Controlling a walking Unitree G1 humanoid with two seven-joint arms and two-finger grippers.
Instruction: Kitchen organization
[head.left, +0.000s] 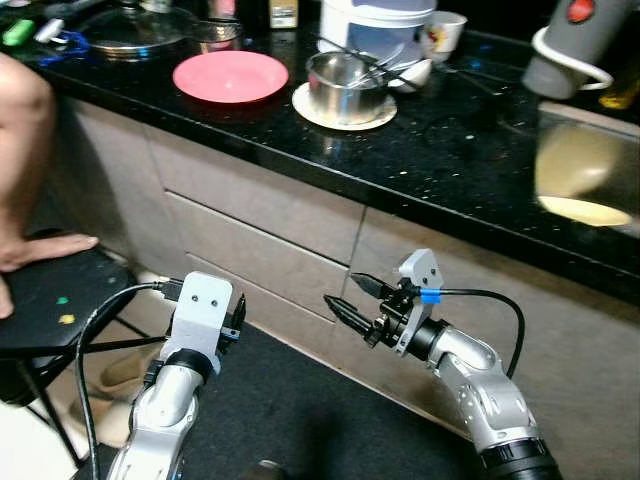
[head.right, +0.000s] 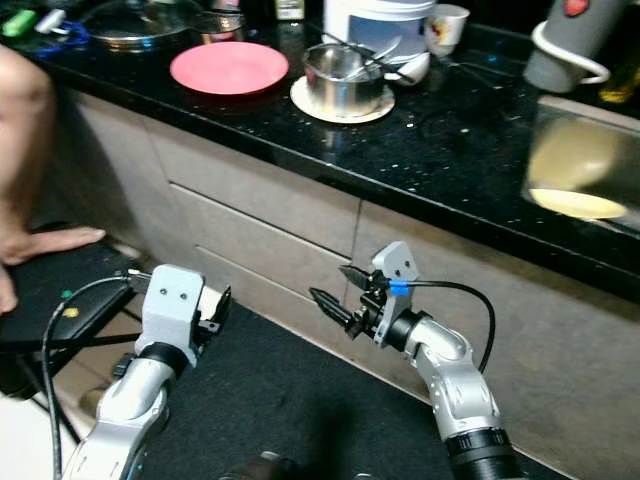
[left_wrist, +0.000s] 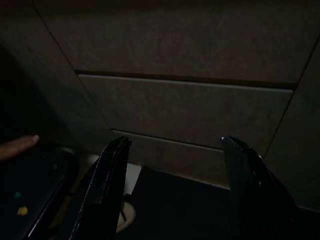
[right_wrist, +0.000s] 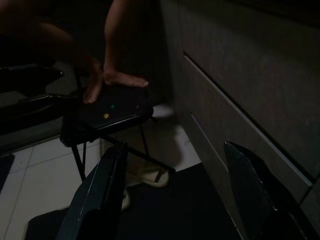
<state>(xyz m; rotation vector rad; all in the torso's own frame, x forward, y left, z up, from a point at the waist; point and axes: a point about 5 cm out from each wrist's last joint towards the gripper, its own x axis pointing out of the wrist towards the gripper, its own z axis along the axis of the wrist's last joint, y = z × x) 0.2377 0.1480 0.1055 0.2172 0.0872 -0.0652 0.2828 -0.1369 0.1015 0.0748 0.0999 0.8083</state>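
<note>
My right gripper (head.left: 345, 298) hangs released, fingers spread and holding nothing, low in front of the grey drawer fronts (head.left: 250, 215); my left gripper (left_wrist: 172, 185) is likewise spread and empty, down beside it nearer the black stool (head.left: 45, 300) where a person's feet (head.left: 40, 250) rest. Well above both, on the black bench (head.left: 440, 150), a pink plate (head.left: 230, 76) sits just beside a steel pot (head.left: 343, 88) on its round mat (head.left: 372, 118), with white-lidded plastic tubs (head.left: 375, 25) and a cup (head.left: 441, 33) behind.
</note>
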